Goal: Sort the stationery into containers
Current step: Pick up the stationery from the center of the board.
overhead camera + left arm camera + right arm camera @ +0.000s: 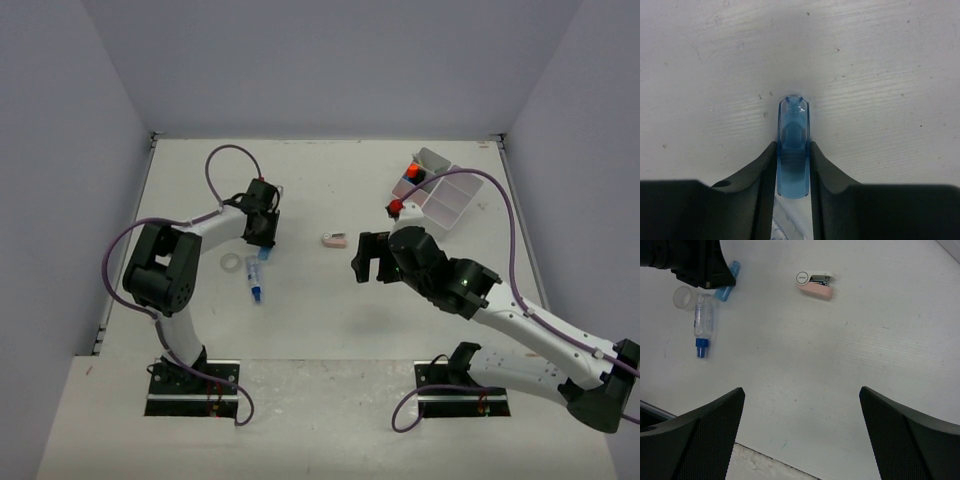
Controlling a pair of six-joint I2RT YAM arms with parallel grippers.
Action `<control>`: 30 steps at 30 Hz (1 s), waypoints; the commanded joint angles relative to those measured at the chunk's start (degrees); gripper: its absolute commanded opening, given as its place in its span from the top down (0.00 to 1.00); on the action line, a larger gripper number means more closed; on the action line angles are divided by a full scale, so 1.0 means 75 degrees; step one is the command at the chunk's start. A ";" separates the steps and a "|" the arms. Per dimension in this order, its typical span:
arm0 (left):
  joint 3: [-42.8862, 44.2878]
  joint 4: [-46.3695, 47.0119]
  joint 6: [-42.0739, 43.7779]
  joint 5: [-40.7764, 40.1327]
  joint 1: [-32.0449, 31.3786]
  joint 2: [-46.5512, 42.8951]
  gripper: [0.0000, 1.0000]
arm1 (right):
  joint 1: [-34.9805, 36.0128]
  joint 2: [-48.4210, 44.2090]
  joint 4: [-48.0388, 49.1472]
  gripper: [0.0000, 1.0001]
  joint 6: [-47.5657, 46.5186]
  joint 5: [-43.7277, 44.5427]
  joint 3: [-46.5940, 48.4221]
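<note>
We see left gripper (793,146) clamped on blue piece (793,122): translucent smooth plastic, rounded tip, lying on matte white table (880,75), long axis pointing straight away from wrist. Right gripper (801,392) spread wide.

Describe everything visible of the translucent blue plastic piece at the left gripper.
The translucent blue plastic piece is short and cap-like, glossy and see-through, with a rounded far end and a darker core inside. It lies flat on the white table, pointing away from the wrist camera. The left gripper has its black fingers against both sides. A separate clear bottle lies near its near end.
</note>
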 commanded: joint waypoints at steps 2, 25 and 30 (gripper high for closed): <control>0.0549 0.0013 0.0078 0.0938 -0.0195 0.0220 1.00 | -0.0692 0.0075 0.0493 0.02 0.0254 -0.0843 -0.0187; -0.2459 0.6909 -0.0418 0.4143 -0.2129 -0.3153 1.00 | -0.2700 0.2002 0.2128 0.38 0.1104 -0.3444 0.0805; -0.2354 0.6970 -0.0473 0.4359 -0.2153 -0.3055 1.00 | -0.2700 0.1941 0.2410 0.44 0.1107 -0.3755 0.0606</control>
